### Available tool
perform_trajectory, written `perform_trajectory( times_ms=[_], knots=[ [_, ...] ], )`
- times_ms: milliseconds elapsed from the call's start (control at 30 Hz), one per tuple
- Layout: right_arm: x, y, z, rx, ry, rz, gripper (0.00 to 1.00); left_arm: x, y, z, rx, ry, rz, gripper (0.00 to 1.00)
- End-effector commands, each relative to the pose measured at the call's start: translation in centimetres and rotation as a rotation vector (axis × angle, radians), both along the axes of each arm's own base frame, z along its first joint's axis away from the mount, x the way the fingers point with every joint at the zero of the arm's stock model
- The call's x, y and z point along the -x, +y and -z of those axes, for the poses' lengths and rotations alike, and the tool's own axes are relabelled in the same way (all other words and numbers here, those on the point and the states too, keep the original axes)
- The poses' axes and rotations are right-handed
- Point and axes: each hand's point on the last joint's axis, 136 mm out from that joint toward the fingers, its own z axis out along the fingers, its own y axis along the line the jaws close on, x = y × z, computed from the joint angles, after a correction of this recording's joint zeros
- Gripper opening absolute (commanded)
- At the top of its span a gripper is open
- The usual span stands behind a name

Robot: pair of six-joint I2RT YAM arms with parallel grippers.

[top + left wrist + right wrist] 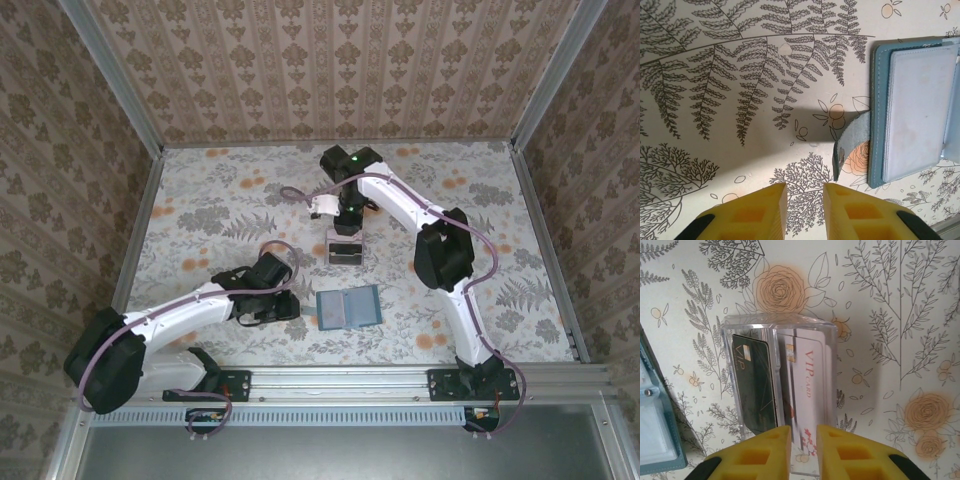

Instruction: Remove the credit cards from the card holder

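Farther from me, the right gripper (803, 440) hangs over the clear box (777, 326), its yellow fingers only a narrow slit apart. The pale card (812, 375) shows its lower end in that gap, and I cannot tell whether it is pinched. I'd release fully and rise straight up, so the box doesn't tip. The credit cards (790, 390) stand inside the box, the dark card (755, 385) beside the pale one. The card holder (348, 308) lies open near the box, its sleeves looking empty. The left gripper (804, 200), narrow and empty, hovers beside the holder.

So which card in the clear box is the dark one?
The dark green VIP card, in the clear box slot nearer the teal card holder. The white card beside it has red lettering.
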Motion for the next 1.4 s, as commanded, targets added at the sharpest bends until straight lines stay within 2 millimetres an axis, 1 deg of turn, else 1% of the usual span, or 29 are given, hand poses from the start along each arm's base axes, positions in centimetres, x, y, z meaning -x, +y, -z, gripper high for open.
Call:
perform_trajectory(
  times_ms=[0, 133, 233, 300, 400, 533, 633, 767, 867, 967, 1000, 1133, 1200, 1367],
  knots=[
    [-1.3, -0.6, -3.9, -0.035, -0.117, 0.076, 0.23, -0.7, -0.4, -1.5, 0.018, -0.026, 0.009, 0.27],
    [-1.1, -0.4, -5.8, -0.121, -0.171, 0.184, 0.24, -1.1, -1.0, -2.4, 0.033, -0.044, 0.018, 0.28],
    [-1.1, -0.2, -7.1, -0.211, -0.209, 0.327, 0.25, -1.6, -1.7, -3.3, 0.053, -0.061, 0.029, 0.25],
    [-0.8, -0.3, -7.7, -0.272, -0.219, 0.432, 0.25, -1.8, -2.3, -3.6, 0.065, -0.065, 0.042, 0.24],
    [0.3, -0.4, -8.5, -0.378, -0.209, 0.582, 0.25, -2.1, -3.3, -3.8, 0.077, -0.058, 0.071, 0.22],
    [2.5, -0.5, -9.0, -0.517, -0.139, 0.760, 0.25, -2.5, -4.8, -3.3, 0.078, -0.034, 0.116, 0.19],
    [4.1, -1.0, -8.7, -0.572, -0.081, 0.882, 0.23, -2.6, -6.1, -2.7, 0.074, -0.009, 0.152, 0.17],
    [6.3, -1.3, -7.4, -0.600, 0.044, 1.035, 0.20, -2.5, -6.6, -1.3, 0.037, 0.035, 0.177, 0.13],
    [8.1, -1.0, -6.1, -0.623, 0.153, 1.106, 0.20, -2.2, -6.2, -0.2, -0.002, 0.066, 0.185, 0.11],
    [9.9, -1.0, -4.6, -0.621, 0.237, 1.165, 0.20, -1.7, -5.4, 0.9, -0.037, 0.088, 0.183, 0.09],
    [9.9, -0.8, -4.6, -0.639, 0.241, 1.166, 0.20, -1.5, -5.2, 1.3, -0.041, 0.095, 0.183, 0.09],
    [11.3, -1.3, -3.0, -0.589, 0.271, 1.194, 0.20, -0.9, -4.8, 2.3, -0.048, 0.118, 0.177, 0.08],
    [11.8, -1.3, -2.4, -0.571, 0.284, 1.196, 0.20, -0.7, -4.5, 2.7, -0.052, 0.124, 0.173, 0.08],
    [13.3, -0.5, -1.2, -0.546, 0.339, 1.209, 0.20, -0.2, -3.8, 3.5, -0.060, 0.136, 0.153, 0.08]
  ],
)
